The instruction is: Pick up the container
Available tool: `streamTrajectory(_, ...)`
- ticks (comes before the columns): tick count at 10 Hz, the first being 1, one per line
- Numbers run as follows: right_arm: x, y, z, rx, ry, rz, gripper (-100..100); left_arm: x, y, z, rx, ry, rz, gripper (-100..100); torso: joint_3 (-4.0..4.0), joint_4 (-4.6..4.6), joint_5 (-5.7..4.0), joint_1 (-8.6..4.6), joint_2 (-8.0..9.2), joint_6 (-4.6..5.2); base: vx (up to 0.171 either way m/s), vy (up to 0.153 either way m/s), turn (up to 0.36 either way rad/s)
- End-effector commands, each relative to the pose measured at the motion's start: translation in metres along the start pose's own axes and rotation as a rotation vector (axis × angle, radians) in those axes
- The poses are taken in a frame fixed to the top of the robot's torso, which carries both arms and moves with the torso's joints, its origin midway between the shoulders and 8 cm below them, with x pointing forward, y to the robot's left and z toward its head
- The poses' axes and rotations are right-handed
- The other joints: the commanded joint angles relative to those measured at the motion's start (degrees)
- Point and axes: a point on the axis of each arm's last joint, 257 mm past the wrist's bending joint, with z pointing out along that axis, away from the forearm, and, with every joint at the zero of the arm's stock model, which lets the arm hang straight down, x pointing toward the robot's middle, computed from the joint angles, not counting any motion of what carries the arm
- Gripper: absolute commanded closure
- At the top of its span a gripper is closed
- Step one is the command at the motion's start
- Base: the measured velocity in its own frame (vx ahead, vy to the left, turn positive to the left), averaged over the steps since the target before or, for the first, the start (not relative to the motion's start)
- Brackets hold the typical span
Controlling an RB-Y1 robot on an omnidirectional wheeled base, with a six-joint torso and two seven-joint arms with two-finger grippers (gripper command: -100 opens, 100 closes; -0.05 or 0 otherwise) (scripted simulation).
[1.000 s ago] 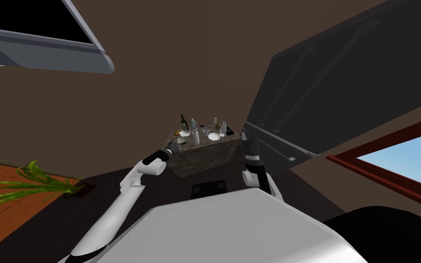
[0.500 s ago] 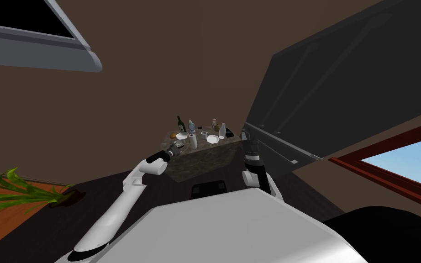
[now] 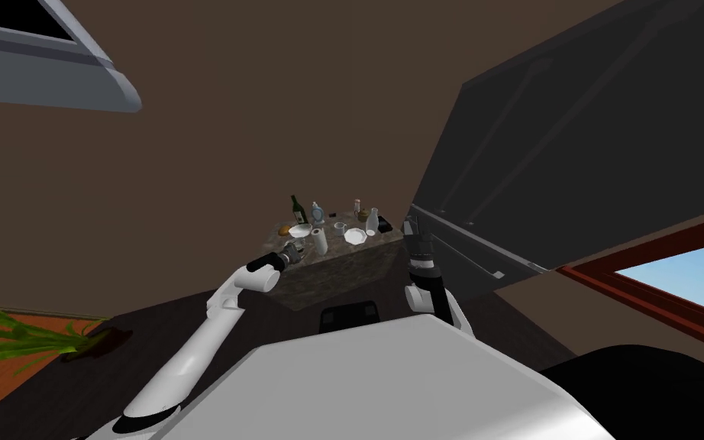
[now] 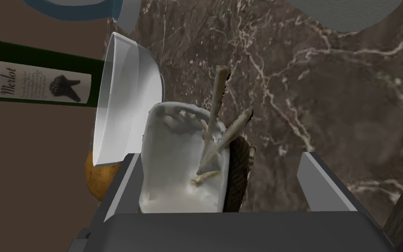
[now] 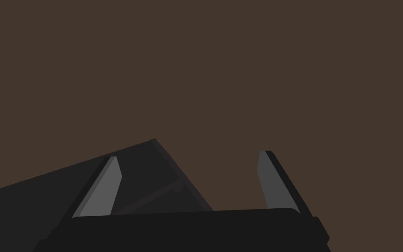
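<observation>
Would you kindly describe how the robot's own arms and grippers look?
The left arm is a smooth white tube with a black band at the joint; the right arm has a white elbow and dark forearm. The left gripper and right gripper are each a dark box carrying two thin, flat, light grey fingers. No cables or markings show.

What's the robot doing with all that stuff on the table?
The robot is reaching for a white container with pale sticks in it, which sits on the marble table. Its left gripper has its fingers open on either side of the container but has not squeezed or lifted it yet. A white bowl and a green bottle stand right next to it. The right gripper is open and holds nothing, up beside the table.
</observation>
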Motion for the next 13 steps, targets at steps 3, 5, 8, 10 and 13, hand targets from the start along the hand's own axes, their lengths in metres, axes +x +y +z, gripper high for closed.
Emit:
streamTrajectory(3, 0.000, 0.000, 0.000, 0.000, 0.000, 0.000, 0, -0.038, -0.035, 0.007, 0.048, -0.041, -0.016, -100, 0.25, 0.10, 0.01, 0.04, 0.43, 0.00, -0.105, -0.006, -0.314)
streamTrajectory(5, 0.000, 0.000, 0.000, 0.000, 0.000, 0.000, 0, -0.061, -0.021, 0.013, 0.017, -0.085, -0.035, -100, 0.37, 0.15, -0.01, -0.02, 0.63, -0.02, -0.090, 0.002, -0.072)
streamTrajectory(8, 0.000, 0.000, 0.000, 0.000, 0.000, 0.000, 0, -0.093, -0.032, 0.016, 0.030, -0.128, -0.057, -100, 0.29, 0.11, 0.02, 0.07, 0.49, -0.03, -0.075, 0.003, -0.184)
streamTrajectory(10, 0.000, 0.000, 0.000, 0.000, 0.000, 0.000, 0, -0.120, -0.047, 0.017, 0.051, -0.162, -0.079, -100, 0.27, 0.11, 0.00, 0.01, 0.46, 0.06, -0.095, -0.016, -0.278)
streamTrajectory(13, 0.000, 0.000, 0.000, 0.000, 0.000, 0.000, 0, -0.150, -0.059, 0.016, 0.070, -0.202, -0.106, -100, 0.26, 0.11, 0.00, 0.00, 0.45, 0.06, -0.077, -0.013, -0.177)
